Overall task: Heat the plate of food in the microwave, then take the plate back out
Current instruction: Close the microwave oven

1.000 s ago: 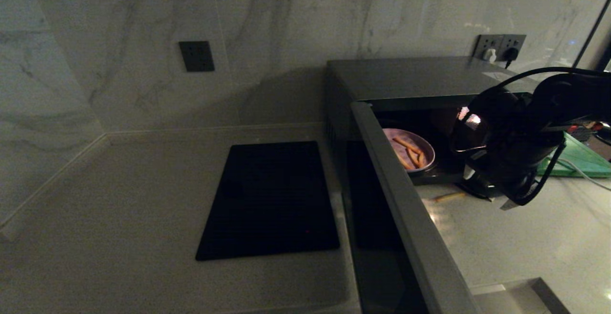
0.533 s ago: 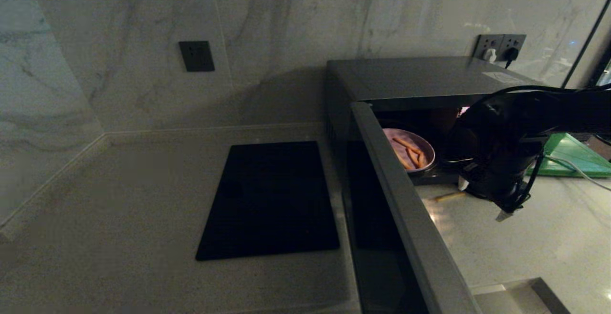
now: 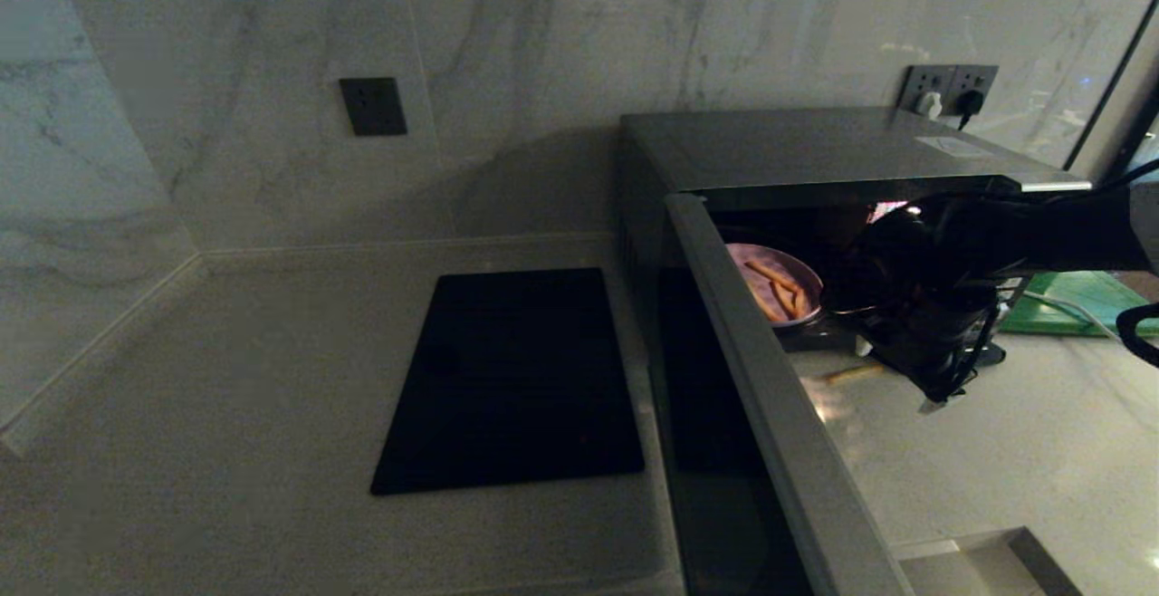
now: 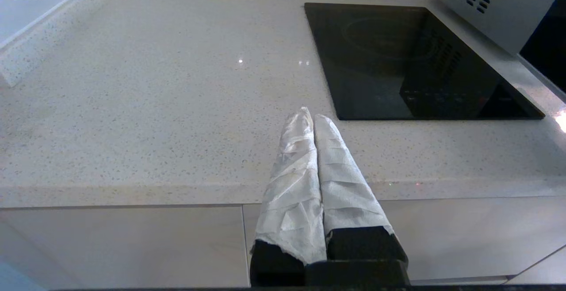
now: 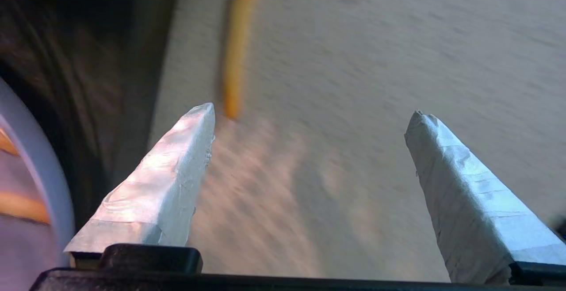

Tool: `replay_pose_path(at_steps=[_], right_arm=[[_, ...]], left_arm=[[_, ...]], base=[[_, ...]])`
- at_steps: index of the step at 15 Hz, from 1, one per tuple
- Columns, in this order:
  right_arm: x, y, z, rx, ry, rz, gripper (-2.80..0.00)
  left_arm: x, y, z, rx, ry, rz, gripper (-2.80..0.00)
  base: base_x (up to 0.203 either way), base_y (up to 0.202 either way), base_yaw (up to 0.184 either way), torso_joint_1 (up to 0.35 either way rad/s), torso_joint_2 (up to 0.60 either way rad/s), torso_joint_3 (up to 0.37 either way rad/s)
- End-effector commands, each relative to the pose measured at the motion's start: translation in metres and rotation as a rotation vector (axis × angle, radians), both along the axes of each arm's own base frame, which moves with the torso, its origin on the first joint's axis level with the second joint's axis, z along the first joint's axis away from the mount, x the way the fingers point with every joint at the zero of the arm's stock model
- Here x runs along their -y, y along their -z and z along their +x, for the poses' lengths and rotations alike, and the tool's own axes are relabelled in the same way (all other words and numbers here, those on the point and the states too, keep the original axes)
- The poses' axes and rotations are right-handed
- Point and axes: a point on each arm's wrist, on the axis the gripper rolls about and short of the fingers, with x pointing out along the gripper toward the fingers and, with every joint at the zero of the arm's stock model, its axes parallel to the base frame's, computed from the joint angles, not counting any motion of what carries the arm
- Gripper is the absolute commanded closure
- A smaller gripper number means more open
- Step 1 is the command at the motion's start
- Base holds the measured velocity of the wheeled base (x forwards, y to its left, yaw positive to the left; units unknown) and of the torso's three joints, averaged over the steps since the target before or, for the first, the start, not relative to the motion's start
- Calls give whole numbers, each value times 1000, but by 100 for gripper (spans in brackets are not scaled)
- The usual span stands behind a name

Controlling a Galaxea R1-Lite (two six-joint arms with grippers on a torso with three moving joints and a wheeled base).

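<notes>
Right gripper (image 5: 309,118), jaws spread wide and empty, has dipped toward the counter beside the open microwave (image 3: 815,148), close to the loose fry.

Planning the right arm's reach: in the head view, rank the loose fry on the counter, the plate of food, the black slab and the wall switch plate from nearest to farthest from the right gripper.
From the right gripper:
1. Loose fry, on the counter just beside it.
2. Plate of food, inside the open microwave.
3. Black slab, beyond the microwave door.
4. Wall switch plate, high on the wall, far left.
</notes>
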Motion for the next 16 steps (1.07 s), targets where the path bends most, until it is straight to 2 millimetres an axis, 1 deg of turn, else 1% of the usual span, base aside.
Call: replay_pose_path(at_steps=[1,4,7,10,16], right_arm=[[-1,14,7,-4,4,1,-280],[-1,26,14,-12,3,0,-280],[6,38,19,-35,7,-6,-280],[7,42,23,-27,-10,-15,-280],[9,42,31,-11,-27,-24,-280]], left_arm=[[0,0,0,-1,-1,-1,0],[0,0,0,-1,-1,-1,0],[0,0,0,-1,-3,-1,0],[0,0,0,-1,-1,-1,0],[0,0,0,-1,-1,-1,0]], base=[[0,0,0,0,0,0],[0,0,0,0,0,0],[0,0,0,0,0,0],[0,0,0,0,0,0],[0,0,0,0,0,0]])
